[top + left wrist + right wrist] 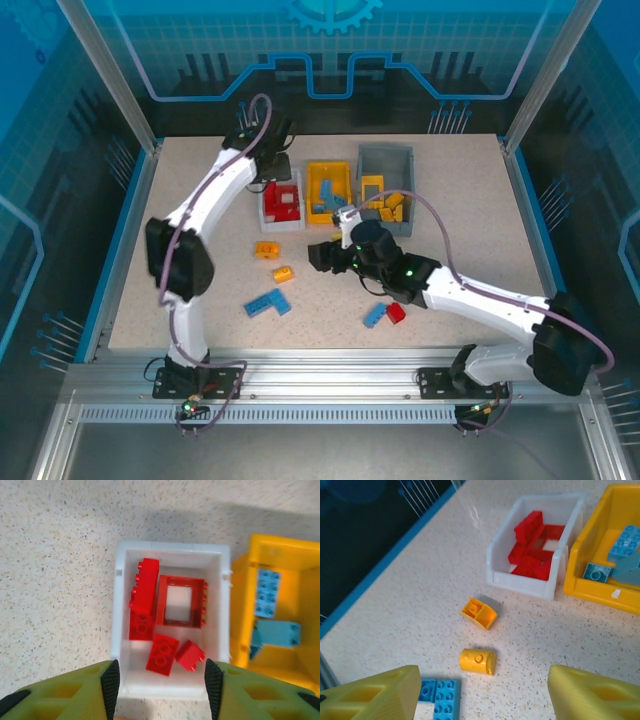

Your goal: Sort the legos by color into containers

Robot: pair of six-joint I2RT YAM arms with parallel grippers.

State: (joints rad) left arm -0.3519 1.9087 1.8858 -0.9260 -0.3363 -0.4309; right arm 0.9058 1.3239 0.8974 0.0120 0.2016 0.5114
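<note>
My left gripper [161,680] hangs open above the far end of the white container [170,547], nothing between its fingers. Several red legos [145,600] lie inside that bin, among them a square frame [181,601]. From above, the left gripper [272,170] sits at the white bin's [283,226] far end. My right gripper [325,258] is open and well above the table, with a rounded yellow lego [478,661] lying on the table ahead of its gap [482,690]. Another yellow lego [479,613] lies upside down beyond it. A blue lego [440,697] is by the left finger.
The yellow container [312,190] holds blue bricks [266,593]; the dark grey container [385,155] holds yellow ones. Loose on the table are a blue L-shaped piece [268,303], plus a blue brick [375,315] and a red brick [397,312] under the right arm.
</note>
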